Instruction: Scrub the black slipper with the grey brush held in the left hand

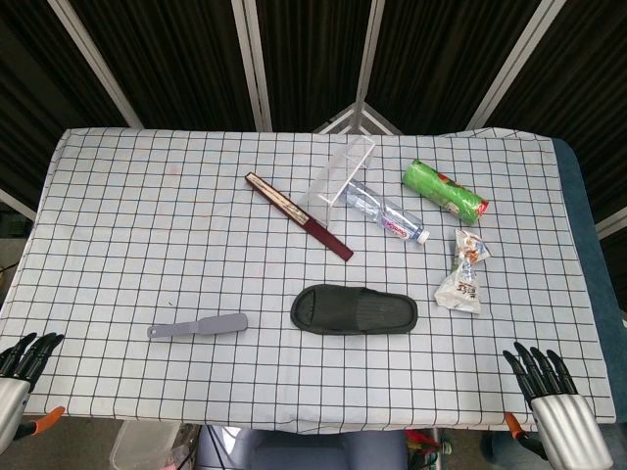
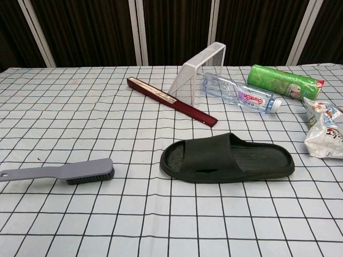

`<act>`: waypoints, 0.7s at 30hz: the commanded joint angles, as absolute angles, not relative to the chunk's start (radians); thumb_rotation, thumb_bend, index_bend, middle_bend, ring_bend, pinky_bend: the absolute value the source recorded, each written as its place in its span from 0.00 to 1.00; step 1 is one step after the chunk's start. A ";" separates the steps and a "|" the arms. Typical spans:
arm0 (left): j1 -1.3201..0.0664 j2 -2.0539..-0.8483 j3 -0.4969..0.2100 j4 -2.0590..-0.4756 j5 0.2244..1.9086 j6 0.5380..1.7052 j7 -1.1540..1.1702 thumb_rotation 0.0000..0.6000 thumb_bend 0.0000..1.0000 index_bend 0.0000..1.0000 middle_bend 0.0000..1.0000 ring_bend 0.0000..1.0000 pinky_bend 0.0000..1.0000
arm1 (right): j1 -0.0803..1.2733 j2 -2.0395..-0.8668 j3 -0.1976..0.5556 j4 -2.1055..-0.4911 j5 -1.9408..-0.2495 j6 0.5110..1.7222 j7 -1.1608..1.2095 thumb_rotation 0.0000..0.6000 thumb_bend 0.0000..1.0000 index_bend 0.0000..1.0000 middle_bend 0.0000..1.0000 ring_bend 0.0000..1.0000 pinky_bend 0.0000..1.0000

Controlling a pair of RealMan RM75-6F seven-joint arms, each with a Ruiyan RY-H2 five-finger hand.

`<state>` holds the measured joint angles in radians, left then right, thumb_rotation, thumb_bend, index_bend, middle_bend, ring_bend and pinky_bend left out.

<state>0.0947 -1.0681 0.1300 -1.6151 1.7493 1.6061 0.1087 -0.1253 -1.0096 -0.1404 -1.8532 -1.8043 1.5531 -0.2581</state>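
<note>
The black slipper [image 1: 354, 310] [image 2: 228, 158] lies flat near the middle of the checked table, toe pointing left. To its left the grey brush [image 1: 199, 326] [image 2: 59, 173] rests bristles down, handle pointing left, with nothing holding it. My left hand [image 1: 20, 367] shows at the bottom left corner of the head view, off the table's front edge, empty, fingers apart. My right hand [image 1: 545, 384] sits at the bottom right by the front edge, also empty with fingers spread. Neither hand appears in the chest view.
Behind the slipper lie a dark red folded fan [image 1: 299, 215], a white wire rack [image 1: 340, 174], a plastic water bottle [image 1: 387, 214], a green tube can [image 1: 446, 191] and a crumpled snack bag [image 1: 464, 275]. The table's front edge [image 1: 294, 423] runs near both hands.
</note>
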 commanded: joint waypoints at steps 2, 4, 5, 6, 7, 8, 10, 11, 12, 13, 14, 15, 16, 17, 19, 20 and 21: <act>0.089 -1.076 0.128 -1.615 1.749 1.602 0.119 1.00 0.01 0.03 0.06 0.07 0.20 | -0.128 -1.012 -0.132 -1.859 -1.797 1.563 -0.261 0.96 0.39 0.00 0.00 0.00 0.00; 0.082 -1.081 0.127 -1.620 1.743 1.584 0.129 1.00 0.01 0.03 0.06 0.07 0.20 | -0.125 -1.011 -0.126 -1.855 -1.794 1.567 -0.253 0.96 0.39 0.00 0.00 0.00 0.00; 0.078 -1.083 0.126 -1.624 1.739 1.573 0.136 1.00 0.01 0.03 0.06 0.07 0.20 | -0.124 -1.011 -0.122 -1.852 -1.790 1.567 -0.252 0.97 0.39 0.00 0.00 0.00 0.00; 0.070 -1.086 0.122 -1.634 1.730 1.555 0.147 1.00 0.01 0.03 0.07 0.07 0.20 | -0.122 -1.013 -0.118 -1.847 -1.782 1.564 -0.252 0.97 0.39 0.00 0.00 0.00 0.00; 0.064 -1.088 0.120 -1.643 1.724 1.542 0.155 1.00 0.01 0.03 0.07 0.07 0.20 | -0.120 -1.014 -0.116 -1.845 -1.775 1.559 -0.251 0.97 0.39 0.00 0.00 0.00 0.00; 0.054 -1.092 0.114 -1.654 1.716 1.525 0.167 1.00 0.02 0.03 0.08 0.07 0.20 | -0.117 -1.015 -0.114 -1.843 -1.765 1.551 -0.249 0.97 0.39 0.00 0.00 0.00 0.00; 0.030 -1.110 0.098 -1.669 1.708 1.493 0.194 1.00 0.04 0.04 0.11 0.08 0.20 | -0.107 -1.018 -0.106 -1.840 -1.747 1.535 -0.244 0.96 0.39 0.00 0.00 0.00 0.00; 0.019 -1.119 0.090 -1.672 1.702 1.478 0.210 1.00 0.05 0.06 0.13 0.08 0.20 | -0.103 -1.020 -0.102 -1.839 -1.741 1.530 -0.242 0.96 0.39 0.00 0.00 0.00 0.00; 0.007 -1.131 0.081 -1.675 1.697 1.461 0.231 1.00 0.06 0.08 0.14 0.08 0.20 | -0.099 -1.021 -0.098 -1.838 -1.734 1.524 -0.241 0.97 0.39 0.00 0.00 0.00 0.00; -0.013 -1.150 0.066 -1.678 1.688 1.435 0.260 1.00 0.07 0.09 0.16 0.09 0.20 | -0.091 -1.023 -0.092 -1.837 -1.721 1.513 -0.238 0.97 0.39 0.00 0.00 0.00 0.00; -0.034 -1.169 0.051 -1.680 1.676 1.408 0.287 1.00 0.08 0.09 0.16 0.10 0.21 | -0.084 -1.025 -0.085 -1.837 -1.705 1.500 -0.234 0.97 0.39 0.00 0.00 0.00 0.00; -0.047 -1.178 0.042 -1.683 1.665 1.387 0.300 1.00 0.09 0.09 0.18 0.12 0.21 | -0.078 -1.026 -0.080 -1.836 -1.693 1.491 -0.231 0.97 0.39 0.00 0.00 0.00 0.00; -0.075 -1.188 0.029 -1.691 1.645 1.341 0.312 1.00 0.10 0.10 0.19 0.13 0.22 | -0.071 -1.025 -0.072 -1.837 -1.670 1.477 -0.224 0.97 0.39 0.00 0.00 0.00 0.00; -0.098 -1.194 0.018 -1.700 1.629 1.306 0.309 1.00 0.11 0.11 0.20 0.15 0.22 | -0.066 -1.025 -0.067 -1.840 -1.655 1.469 -0.215 0.97 0.39 0.00 0.00 0.00 0.00; -0.135 -1.211 -0.009 -1.709 1.596 1.257 0.294 1.00 0.11 0.12 0.22 0.16 0.22 | -0.059 -1.021 -0.058 -1.844 -1.632 1.457 -0.198 0.97 0.39 0.00 0.00 0.00 0.00; -0.157 -1.224 -0.027 -1.707 1.574 1.228 0.294 1.00 0.11 0.12 0.22 0.16 0.22 | -0.055 -1.018 -0.053 -1.844 -1.619 1.452 -0.191 0.97 0.39 0.00 0.00 0.00 0.00; -0.185 -1.246 -0.047 -1.700 1.545 1.192 0.303 1.00 0.12 0.12 0.23 0.16 0.22 | -0.049 -1.014 -0.047 -1.841 -1.604 1.442 -0.180 0.96 0.39 0.00 0.00 0.00 0.00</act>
<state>-0.1206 -1.2008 0.0033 -1.6940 1.6068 1.2669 0.2913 -0.0605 -1.0199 -0.0594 -1.8411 -1.6251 1.4583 -0.1977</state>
